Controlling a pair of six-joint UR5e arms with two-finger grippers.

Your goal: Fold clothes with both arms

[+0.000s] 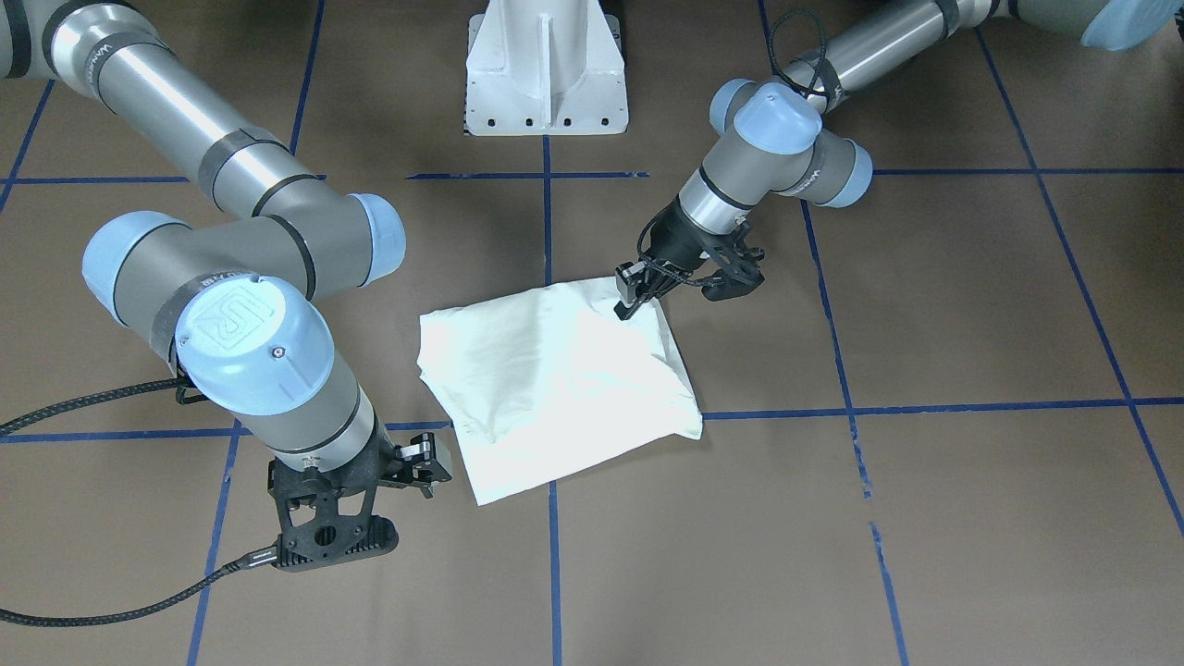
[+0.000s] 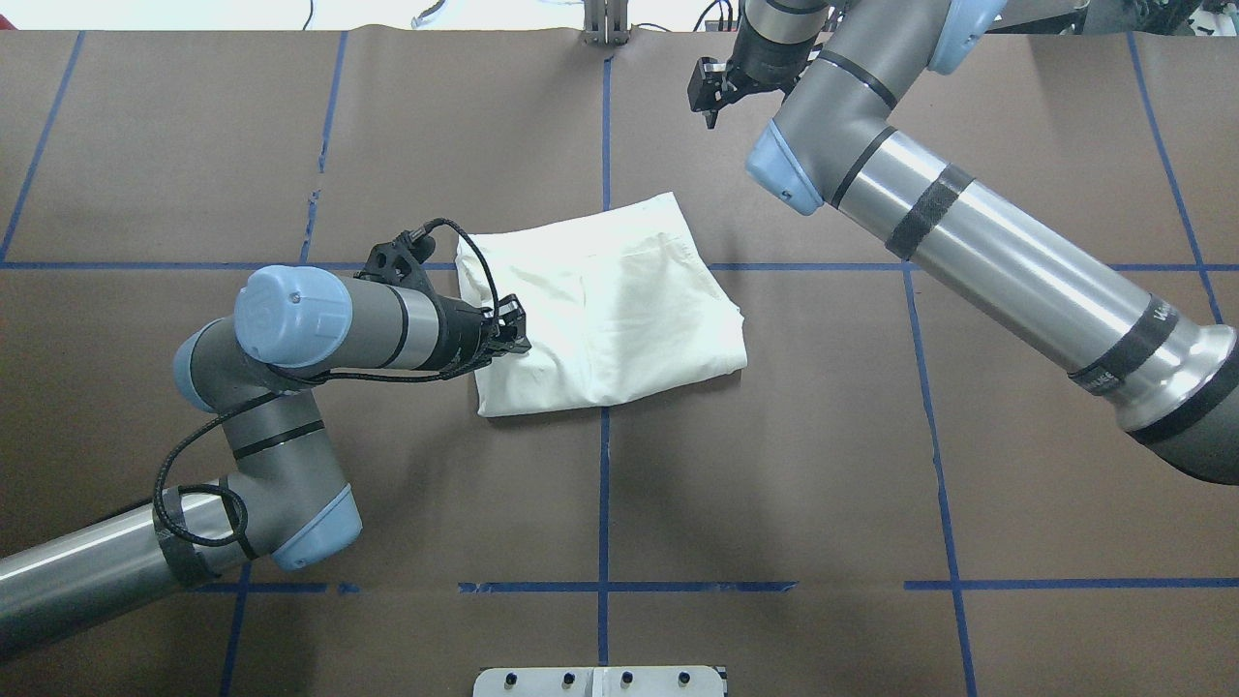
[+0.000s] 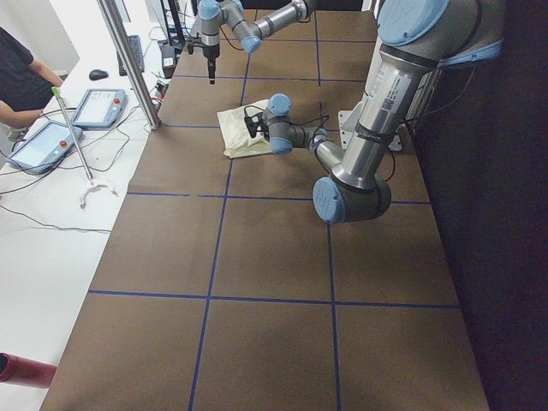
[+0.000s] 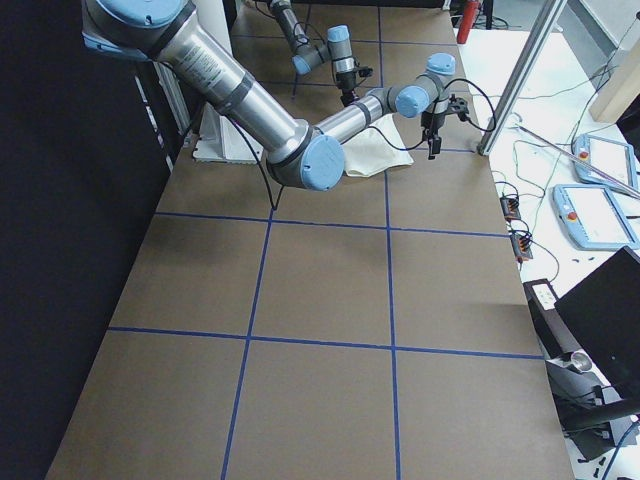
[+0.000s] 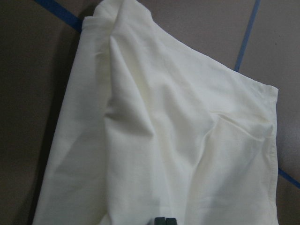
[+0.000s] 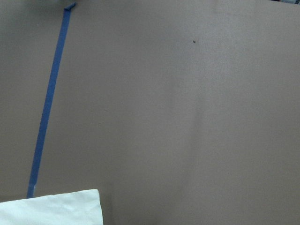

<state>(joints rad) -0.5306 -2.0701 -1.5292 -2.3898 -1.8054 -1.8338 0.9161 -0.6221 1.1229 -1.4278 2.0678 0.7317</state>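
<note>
Shirt [image 1: 555, 379] folded plain-side up — left end effector [image 1: 629, 305] pinches its edge.

ROBOTICS LAB: Two silver industrial arms with light blue joint caps, the left arm [image 2: 319, 324] and the right arm [image 2: 997, 252], reach over a brown-covered desk [image 2: 436, 484]. The desk is marked into squares with blue tape [image 2: 604, 503], and the arms stand either side of a white pedestal [image 1: 546, 69] with a row of bolt holes. A braided black cable [image 1: 83, 402] trails from the right arm. Alongside, a white side desk [image 3: 51, 248] carries two teach pendants [image 3: 96, 108], loose wiring [image 3: 26, 218] and a computer mouse [image 3: 99, 74]. An aluminium frame post [image 3: 128, 60] rises at its edge. A black monitor is at its far end, beside the pendants.
</note>
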